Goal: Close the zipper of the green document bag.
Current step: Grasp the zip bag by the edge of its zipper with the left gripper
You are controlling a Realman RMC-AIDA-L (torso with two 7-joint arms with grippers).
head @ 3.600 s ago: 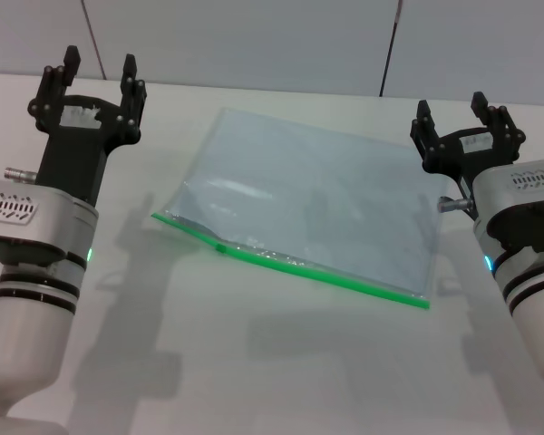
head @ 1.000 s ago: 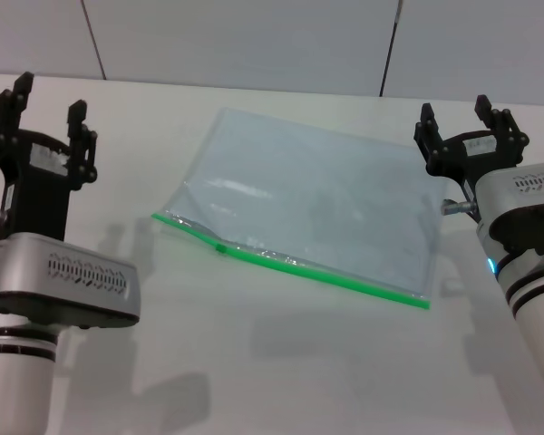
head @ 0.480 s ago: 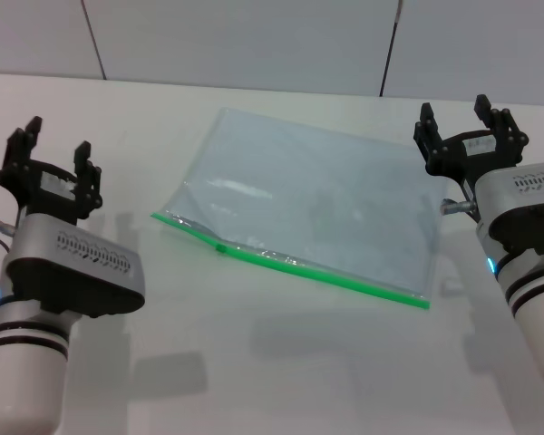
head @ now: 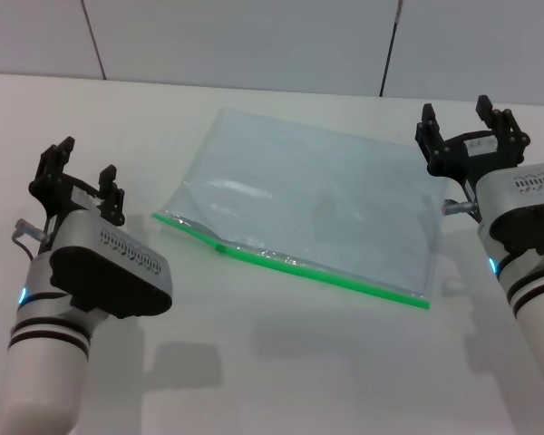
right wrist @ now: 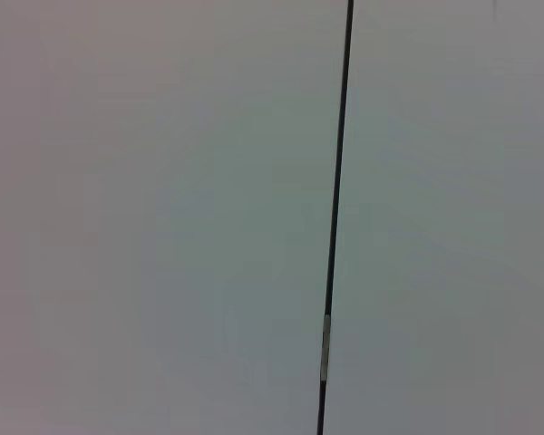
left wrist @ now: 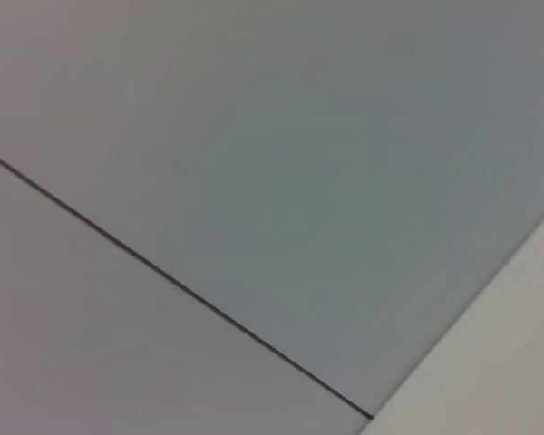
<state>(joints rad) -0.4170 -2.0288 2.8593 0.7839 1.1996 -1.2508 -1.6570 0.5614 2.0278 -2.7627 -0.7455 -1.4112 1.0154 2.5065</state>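
The green document bag (head: 313, 199), a flat translucent blue-grey pouch, lies on the white table (head: 281, 362) in the head view. Its bright green zipper (head: 290, 263) runs along the near long edge, with the small slider tab (head: 220, 246) toward the strip's left end. My left gripper (head: 78, 182) is open, to the left of the bag's near left corner and apart from it. My right gripper (head: 472, 127) is open beside the bag's far right corner, holding nothing. The right wrist view shows only wall; the left also shows a corner of the table.
A grey panelled wall (head: 254, 41) stands behind the table. The left wrist view holds the wall and a corner of the table (left wrist: 508, 362); the right wrist view holds a wall seam (right wrist: 335, 217).
My left arm has swung down and toward the bag, its gripper now lower and nearer the bag's left corner. The right arm and the bag have not moved.
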